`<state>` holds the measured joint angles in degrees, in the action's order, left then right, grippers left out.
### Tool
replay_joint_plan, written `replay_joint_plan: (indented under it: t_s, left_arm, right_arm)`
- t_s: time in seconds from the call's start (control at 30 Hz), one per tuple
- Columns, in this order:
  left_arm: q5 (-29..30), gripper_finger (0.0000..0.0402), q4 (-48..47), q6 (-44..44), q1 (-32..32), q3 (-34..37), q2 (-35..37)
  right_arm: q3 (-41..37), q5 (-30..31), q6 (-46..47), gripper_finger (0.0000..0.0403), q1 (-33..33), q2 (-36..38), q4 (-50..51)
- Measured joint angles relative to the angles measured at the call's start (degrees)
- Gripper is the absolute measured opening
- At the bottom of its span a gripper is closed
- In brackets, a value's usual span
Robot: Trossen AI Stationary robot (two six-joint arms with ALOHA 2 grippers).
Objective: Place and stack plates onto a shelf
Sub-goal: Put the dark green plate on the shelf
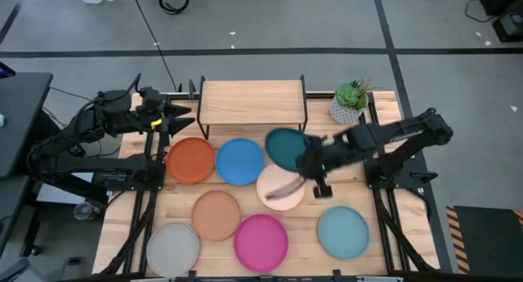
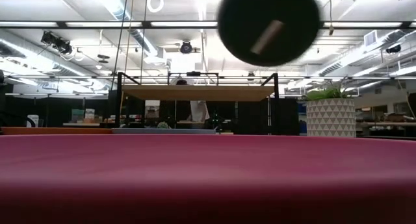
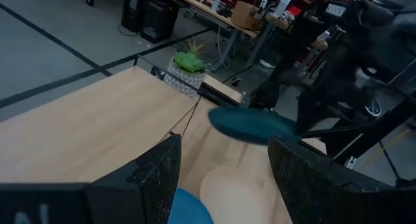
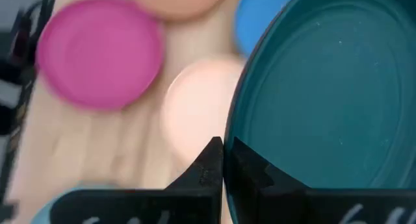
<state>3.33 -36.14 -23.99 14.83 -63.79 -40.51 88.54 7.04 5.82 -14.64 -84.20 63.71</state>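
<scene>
My right gripper (image 1: 308, 161) is shut on the dark teal plate (image 1: 284, 147), which is raised over the table in front of the shelf (image 1: 252, 100); the low view shows its dark underside (image 2: 268, 26). The shelf, a light-wood board on thin black legs, carries nothing. Lying flat on the tabletop are the orange (image 1: 190, 160), blue (image 1: 239, 161), cream (image 1: 280, 189), tan (image 1: 216, 215), magenta (image 1: 261, 242), grey (image 1: 173, 249) and light teal (image 1: 342, 231) plates. My left gripper (image 3: 224, 178) hangs open off the shelf's left end (image 1: 181, 117). My right gripper pinches the dark teal plate's rim (image 4: 237, 134) between its two fingers, on the plate's near-right side. The fingers (image 4: 208, 160) reach in from the table's right. The plate is lifted clear of the table, above the cream plate's far edge.
A potted plant (image 1: 351, 102) stands at the shelf's right end. The shelf's black frame posts (image 1: 304, 98) rise at its corners. Bare slatted tabletop (image 1: 392, 200) lies between the light teal plate and the right arm's base.
</scene>
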Motion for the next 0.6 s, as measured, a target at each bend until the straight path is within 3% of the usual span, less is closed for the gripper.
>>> replay_joint_plan:
  t_s: [0.4,0.6]
  left_arm:
    - [0.24,0.0237,1.12,-4.33,0.0,0.0,0.0]
    - [0.22,0.0237,2.0,-5.17,-0.01,0.0,0.02]
  right_arm:
    - [0.71,0.51,-28.29,0.0019,20.47,-5.51,-12.09]
    - [0.67,1.04,-33.31,0.002,27.36,-10.98,-12.53]
